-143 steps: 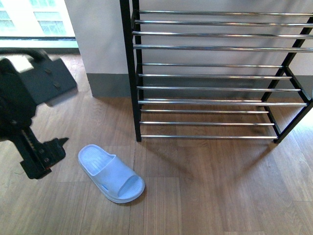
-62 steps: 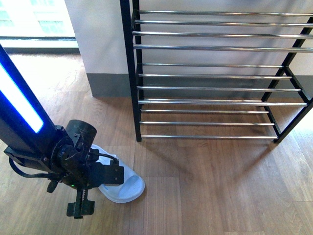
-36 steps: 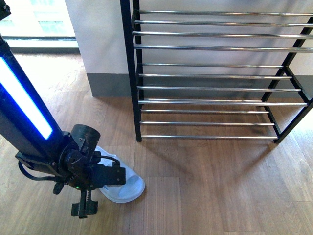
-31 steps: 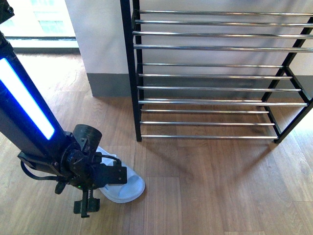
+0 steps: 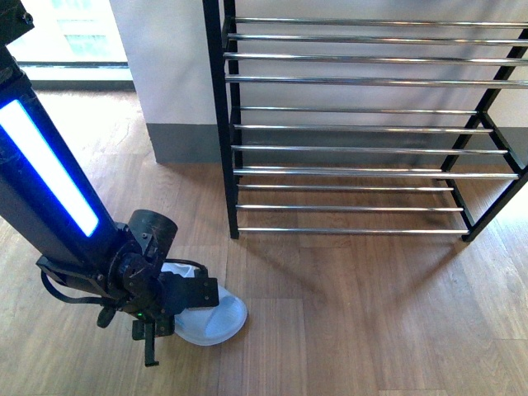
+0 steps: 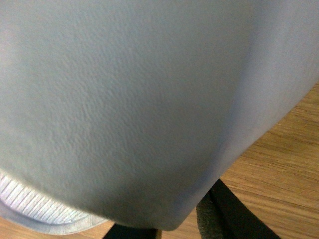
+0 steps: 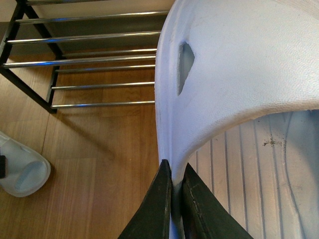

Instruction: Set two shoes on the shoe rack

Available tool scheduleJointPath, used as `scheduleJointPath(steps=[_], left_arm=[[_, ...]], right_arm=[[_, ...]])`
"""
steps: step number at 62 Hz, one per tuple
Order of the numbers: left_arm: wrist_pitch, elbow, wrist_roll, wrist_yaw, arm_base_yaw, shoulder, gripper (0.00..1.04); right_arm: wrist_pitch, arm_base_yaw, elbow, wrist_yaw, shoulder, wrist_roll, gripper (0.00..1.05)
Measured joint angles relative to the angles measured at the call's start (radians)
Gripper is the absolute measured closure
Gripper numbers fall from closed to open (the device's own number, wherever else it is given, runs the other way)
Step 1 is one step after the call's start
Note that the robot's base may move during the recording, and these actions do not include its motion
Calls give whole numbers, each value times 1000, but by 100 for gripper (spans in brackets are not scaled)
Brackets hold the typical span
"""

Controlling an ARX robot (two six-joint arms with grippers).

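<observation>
Slide (image 5: 216, 318), pale blue-white, lies on the floor (image 5: 355, 313) in front of the rack (image 5: 221, 124) and to the left of its near left post, apart from it. The left arm (image 5: 49, 177), carrying a lit blue strip, slants down to the slide, and the left gripper (image 5: 171, 318) sits over the slide's rear part, leaving only the toe end exposed. In the left wrist view the slide (image 6: 139, 99) fills nearly the whole picture, with a black finger (image 6: 225, 215) at its edge above the floor (image 6: 281, 159); whether the jaws are apart or pressed on the slide cannot be told.

Second slide (image 7: 239, 64), of the same colour, appears only in the right wrist view, above the floor (image 7: 99, 169). The right gripper (image 7: 173, 172) has its two dark fingers closed together on the edge of the strap. Beyond it stand the rack (image 7: 84, 37), its tiers bare, and the first slide (image 7: 22, 172) on the floor.
</observation>
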Motion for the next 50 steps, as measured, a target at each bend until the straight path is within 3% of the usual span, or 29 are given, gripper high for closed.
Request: scheduleJointPath(steps=[6, 34, 50], left_arm=[[26, -36, -47, -32, -6, -22, 103], [204, -313, -458, -121, -50, -343, 103], [428, -752, -808, -232, -60, -912, 103]], right_arm=[[0, 0, 0, 0, 0, 0, 103], [0, 0, 0, 0, 0, 0, 103], [0, 0, 0, 0, 0, 0, 103]])
